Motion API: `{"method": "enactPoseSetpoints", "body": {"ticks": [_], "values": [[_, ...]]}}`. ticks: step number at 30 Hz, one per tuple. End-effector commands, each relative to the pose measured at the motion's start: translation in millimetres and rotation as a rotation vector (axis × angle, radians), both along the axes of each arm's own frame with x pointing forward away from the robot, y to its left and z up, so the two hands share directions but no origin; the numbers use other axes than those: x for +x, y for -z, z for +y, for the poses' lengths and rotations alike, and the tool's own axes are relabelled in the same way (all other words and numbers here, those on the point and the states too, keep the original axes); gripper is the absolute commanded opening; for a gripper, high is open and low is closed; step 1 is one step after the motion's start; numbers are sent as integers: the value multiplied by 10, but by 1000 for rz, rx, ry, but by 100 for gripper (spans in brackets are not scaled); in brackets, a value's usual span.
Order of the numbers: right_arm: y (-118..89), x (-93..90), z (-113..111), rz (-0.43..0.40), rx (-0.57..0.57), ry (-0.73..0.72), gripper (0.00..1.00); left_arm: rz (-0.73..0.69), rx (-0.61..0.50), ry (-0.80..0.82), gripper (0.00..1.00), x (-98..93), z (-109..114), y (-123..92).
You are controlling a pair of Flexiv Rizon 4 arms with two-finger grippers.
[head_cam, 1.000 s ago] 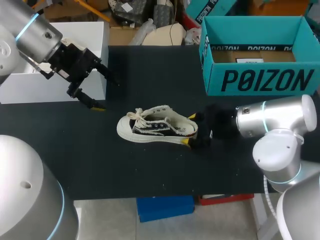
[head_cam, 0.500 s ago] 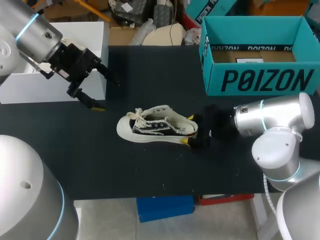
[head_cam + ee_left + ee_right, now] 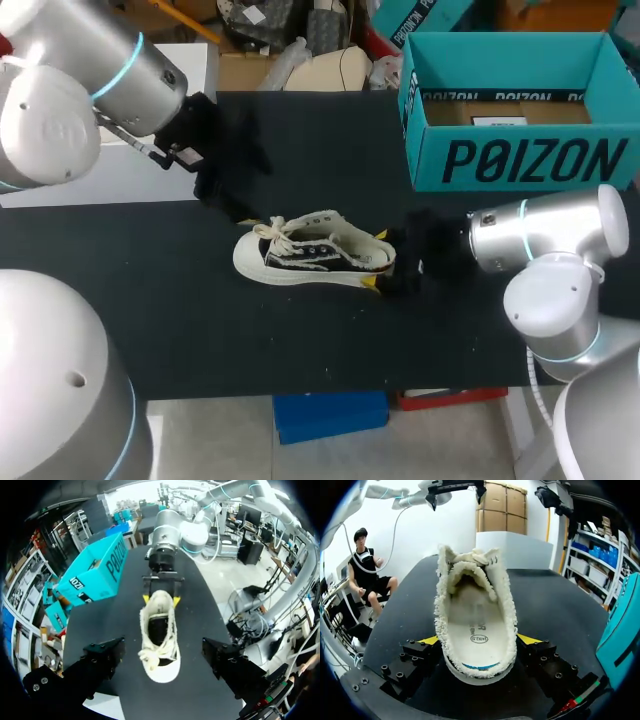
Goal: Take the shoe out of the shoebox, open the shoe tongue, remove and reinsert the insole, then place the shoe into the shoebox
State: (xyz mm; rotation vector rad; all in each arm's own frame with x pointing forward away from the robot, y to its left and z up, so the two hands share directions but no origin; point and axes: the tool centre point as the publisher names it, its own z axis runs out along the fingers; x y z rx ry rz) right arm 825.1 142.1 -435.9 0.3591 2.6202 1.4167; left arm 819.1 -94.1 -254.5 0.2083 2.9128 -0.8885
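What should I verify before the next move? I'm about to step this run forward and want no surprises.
1. Shoe out of the shoebox, standing on its sole on the table: ok.
2. Right jaws closed on the heel from both sides: ok.
3. Left jaws open, well above the table on the shoe's toe side: ok.
4. Insole lying flat inside the shoe: ok.
5. Laces loosened: cannot tell.
6. Shoebox open and apart from both arms: ok.
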Motion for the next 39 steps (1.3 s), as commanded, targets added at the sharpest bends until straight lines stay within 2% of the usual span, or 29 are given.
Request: {"method": "enactPoseSetpoints", "body": {"ticks": [1,8,12,14,15,16,18,20,38,39], "values": [[13,18,19,2,-2,2,0,-57,84,-51,100,-104,-24,-53],[13,18,19,2,-2,2,0,-57,84,-51,100,-104,-24,-53],[13,18,19,2,-2,2,0,146,138,-408,100,-21,-227,-8],[13,18,19,2,-2,2,0,232,210,-602,100,-5,-311,46],[13,18,19,2,-2,2,0,324,260,-718,100,8,-343,81],[13,18,19,2,-2,2,0,368,329,-847,100,21,-359,135],[13,18,19,2,-2,2,0,411,387,-1077,100,18,-346,207],[13,18,19,2,-2,2,0,478,383,-1226,100,-2,-295,231],[13,18,19,2,-2,2,0,478,383,-1226,100,-2,-295,231],[13,18,19,2,-2,2,0,493,414,-1330,100,25,-335,247]]}}
